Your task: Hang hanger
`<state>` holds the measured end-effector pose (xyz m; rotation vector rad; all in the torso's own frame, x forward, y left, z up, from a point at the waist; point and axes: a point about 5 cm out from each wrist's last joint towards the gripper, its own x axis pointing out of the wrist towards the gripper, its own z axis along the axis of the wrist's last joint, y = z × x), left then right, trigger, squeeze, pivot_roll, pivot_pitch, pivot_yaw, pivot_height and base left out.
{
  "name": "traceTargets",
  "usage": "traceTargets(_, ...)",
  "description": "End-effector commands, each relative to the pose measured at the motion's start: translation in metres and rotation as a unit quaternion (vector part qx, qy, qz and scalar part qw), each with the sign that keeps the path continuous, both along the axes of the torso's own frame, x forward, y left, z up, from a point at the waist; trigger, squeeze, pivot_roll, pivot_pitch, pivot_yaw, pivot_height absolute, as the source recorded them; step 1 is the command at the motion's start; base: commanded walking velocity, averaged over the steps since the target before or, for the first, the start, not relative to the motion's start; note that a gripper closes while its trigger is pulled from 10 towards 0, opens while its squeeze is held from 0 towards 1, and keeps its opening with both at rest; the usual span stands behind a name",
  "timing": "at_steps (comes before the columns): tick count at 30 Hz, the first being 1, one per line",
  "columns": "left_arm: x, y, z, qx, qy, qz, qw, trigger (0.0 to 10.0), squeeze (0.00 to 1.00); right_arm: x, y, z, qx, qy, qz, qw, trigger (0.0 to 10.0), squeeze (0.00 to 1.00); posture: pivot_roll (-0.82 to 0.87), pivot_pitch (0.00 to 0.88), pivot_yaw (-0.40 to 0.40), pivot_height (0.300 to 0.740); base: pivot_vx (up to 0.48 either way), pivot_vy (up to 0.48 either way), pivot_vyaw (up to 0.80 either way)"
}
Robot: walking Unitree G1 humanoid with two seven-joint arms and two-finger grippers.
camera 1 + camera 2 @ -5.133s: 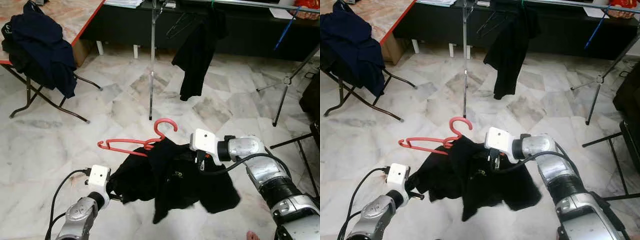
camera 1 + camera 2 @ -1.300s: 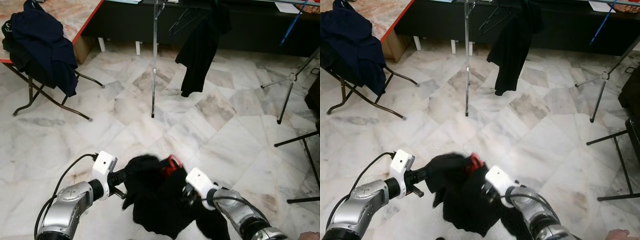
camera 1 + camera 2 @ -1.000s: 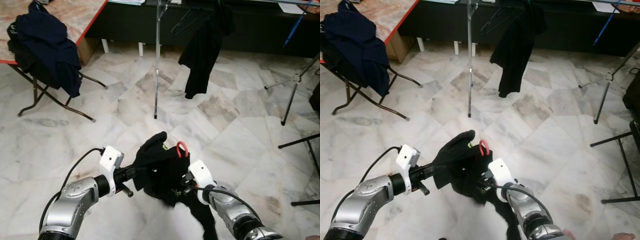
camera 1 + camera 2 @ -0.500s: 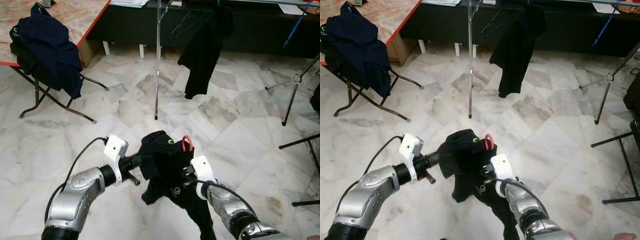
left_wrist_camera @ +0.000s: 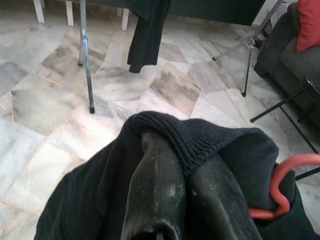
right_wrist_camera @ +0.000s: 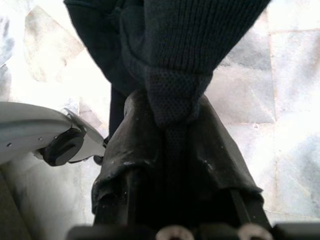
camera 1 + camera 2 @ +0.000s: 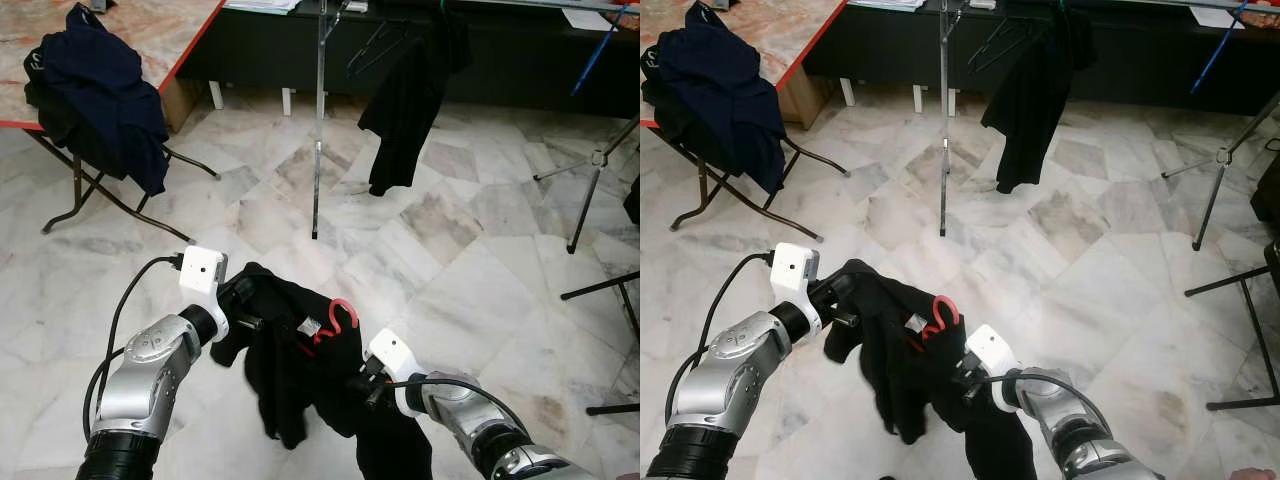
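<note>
Marble floor [image 7: 480, 250] spreads under me, with a metal rack pole [image 7: 319, 120] standing ahead and a dark garment [image 7: 405, 100] hanging just beside it. Between my arms hangs a black sweater [image 7: 290, 360] above the floor. My left claw [image 7: 240, 300] pinches its knit edge; my right claw [image 7: 362, 385] clamps another fold. The red hanger [image 7: 335, 318] pokes out of the sweater between them.

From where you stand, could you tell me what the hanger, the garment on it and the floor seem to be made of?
Hanger: likely plastic, smooth red with an even sheen.
Garment: knitted black fabric, matte; ribbed stitches show in the left wrist view.
Floor: looks like polished marble or marble-look tile, glossy pale slabs with grey and brown veining.
</note>
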<state>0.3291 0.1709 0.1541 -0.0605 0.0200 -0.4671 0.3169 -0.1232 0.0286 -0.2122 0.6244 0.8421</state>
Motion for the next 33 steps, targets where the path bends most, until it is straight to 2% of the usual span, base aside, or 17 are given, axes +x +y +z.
traceTargets(1,-0.002,-0.002,0.001,0.002,-0.008,-0.008,1.0,10.0,0.0,-0.002,0.001,-0.001,0.01,0.003,0.008,1.0,0.0,0.0,0.08,0.2,0.001,0.74,0.0,0.0,0.0)
traceTargets(4,-0.004,-0.007,0.001,0.007,-0.001,-0.034,0.999,10.0,0.0,0.0,0.008,0.003,0.044,0.001,0.004,0.999,0.0,0.0,0.08,0.2,0.001,0.74,0.0,0.0,0.0)
traceTargets(7,-0.013,-0.015,-0.004,0.017,0.026,-0.091,0.995,10.0,0.0,0.011,0.018,0.02,0.122,-0.028,-0.038,0.991,0.0,0.0,0.09,0.202,0.01,0.74,0.0,0.0,0.0)
traceTargets(8,-0.013,-0.015,-0.004,0.017,0.026,-0.091,0.995,10.0,0.0,0.011,0.018,0.02,0.122,-0.028,-0.038,0.991,0.0,0.0,0.09,0.202,0.01,0.74,0.0,0.0,0.0)
traceTargets(9,-0.019,-0.019,-0.008,0.03,0.039,-0.121,0.991,10.0,0.0,0.015,0.022,0.027,0.161,-0.033,-0.033,0.986,0.0,0.0,0.09,0.201,0.014,0.74,0.0,0.0,0.0)
traceTargets(11,-0.024,-0.023,-0.012,0.032,0.052,-0.146,0.987,10.0,0.0,0.015,0.029,0.034,0.193,-0.035,-0.01,0.981,0.0,0.0,0.09,0.201,0.013,0.74,0.0,0.0,0.0)
traceTargets(13,-0.027,-0.026,-0.014,0.031,0.055,-0.157,0.986,10.0,0.0,0.014,0.032,0.034,0.185,-0.034,0.015,0.982,0.0,0.0,0.09,0.201,0.013,0.74,0.0,0.0,0.0)
traceTargets(17,-0.027,-0.027,-0.013,0.029,0.052,-0.158,0.986,10.0,0.0,0.012,0.03,0.03,0.158,-0.03,0.025,0.987,0.0,0.0,0.09,0.201,0.013,0.74,0.0,0.0,0.0)
traceTargets(19,-0.031,-0.033,-0.004,0.026,0.037,-0.188,0.981,10.0,0.0,0.012,0.023,0.024,0.109,-0.032,0.009,0.994,0.0,0.0,0.09,0.198,0.009,0.74,0.0,0.0,0.0)
traceTargets(22,-0.037,-0.039,0.001,0.021,0.033,-0.218,0.975,10.0,0.0,0.015,0.018,0.024,0.088,-0.047,-0.021,0.995,0.0,0.0,0.09,0.198,0.009,0.74,0.0,0.0,0.0)
traceTargets(24,-0.039,-0.041,0.003,0.018,0.03,-0.228,0.973,10.0,0.0,0.018,0.017,0.025,0.084,-0.055,-0.041,0.994,0.0,0.0,0.09,0.198,0.009,0.74,0.0,0.0,0.0)
traceTargets(28,-0.043,-0.046,0.012,0.0,0.019,-0.253,0.967,10.0,0.0,0.028,0.01,0.03,0.069,-0.081,-0.129,0.986,0.0,0.0,0.09,0.196,0.01,0.74,0.0,0.0,0.0)
traceTargets(30,-0.044,-0.048,0.013,-0.001,0.018,-0.258,0.966,10.0,0.0,0.029,0.01,0.031,0.067,-0.086,-0.141,0.984,0.0,0.0,0.1,0.195,0.01,0.74,0.0,0.0,0.0)
traceTargets(33,-0.047,-0.051,0.015,0.001,0.02,-0.269,0.963,10.0,0.0,0.032,0.02,0.039,0.11,-0.092,-0.14,0.98,0.0,0.0,0.1,0.193,0.01,0.74,0.0,0.0,0.0)
